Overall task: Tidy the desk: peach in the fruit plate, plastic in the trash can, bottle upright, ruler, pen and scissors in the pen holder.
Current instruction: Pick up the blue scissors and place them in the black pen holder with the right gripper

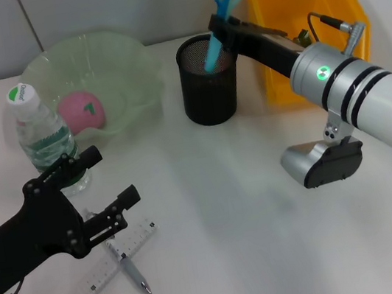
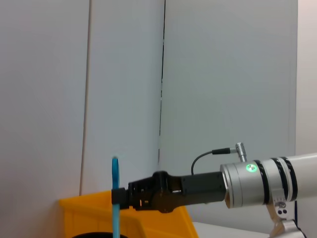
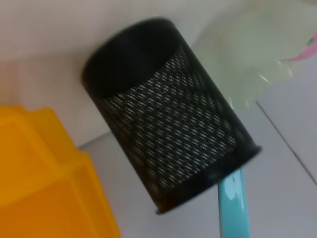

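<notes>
Step in hand: our right gripper [image 1: 217,33], at one o'clock, clamps blue scissors [image 1: 224,16] tip-down in mesh pen holder [image 1: 209,85]; next, we judge, release. Left gripper [image 1: 111,177] spread, empty.

Right end effector [image 1: 218,30] holds scissors [image 1: 224,16] in the pen holder [image 1: 209,89].

White desk [image 1: 251,213] with bottle [image 1: 44,137], plate [image 1: 106,75], holder [image 1: 208,81], bin [image 1: 302,18], ruler [image 1: 101,275], pen [image 1: 129,266].

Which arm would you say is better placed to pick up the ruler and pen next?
Left: the left gripper hovers open right above the ruler and pen, while the right gripper holds the scissors at the pen holder.
</notes>
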Motion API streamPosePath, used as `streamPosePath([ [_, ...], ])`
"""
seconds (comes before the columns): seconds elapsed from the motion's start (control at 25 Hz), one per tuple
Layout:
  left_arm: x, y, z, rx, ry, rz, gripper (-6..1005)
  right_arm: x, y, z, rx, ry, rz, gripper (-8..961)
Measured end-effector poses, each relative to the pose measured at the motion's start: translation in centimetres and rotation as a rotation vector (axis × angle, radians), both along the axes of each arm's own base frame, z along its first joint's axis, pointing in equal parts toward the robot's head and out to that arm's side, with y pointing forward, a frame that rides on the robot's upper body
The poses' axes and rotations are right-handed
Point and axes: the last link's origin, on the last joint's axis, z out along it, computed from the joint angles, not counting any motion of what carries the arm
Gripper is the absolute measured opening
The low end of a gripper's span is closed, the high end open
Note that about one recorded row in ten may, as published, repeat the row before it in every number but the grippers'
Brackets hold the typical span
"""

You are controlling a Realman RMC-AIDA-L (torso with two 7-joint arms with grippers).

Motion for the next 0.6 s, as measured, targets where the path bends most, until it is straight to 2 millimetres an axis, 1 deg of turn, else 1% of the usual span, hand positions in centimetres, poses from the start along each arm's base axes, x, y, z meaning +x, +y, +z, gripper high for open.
streamPosePath([
  [0.12,0.0,-0.1,-0.2,0.008,0.003,-0.006,830,0.5,0.2,-0.1,0.002,-0.011,-0.001,233],
  [0.36,0.2,0.0,-0.3,0.010,-0.005,-0.008,831,0.9,1.8,0.0,0.020,-0.035,0.007,233],
  [0.6,0.2,0.1,-0.3,0.012,-0.007,-0.009,832,0.7,1.8,-0.3,0.012,-0.039,0.014,233],
])
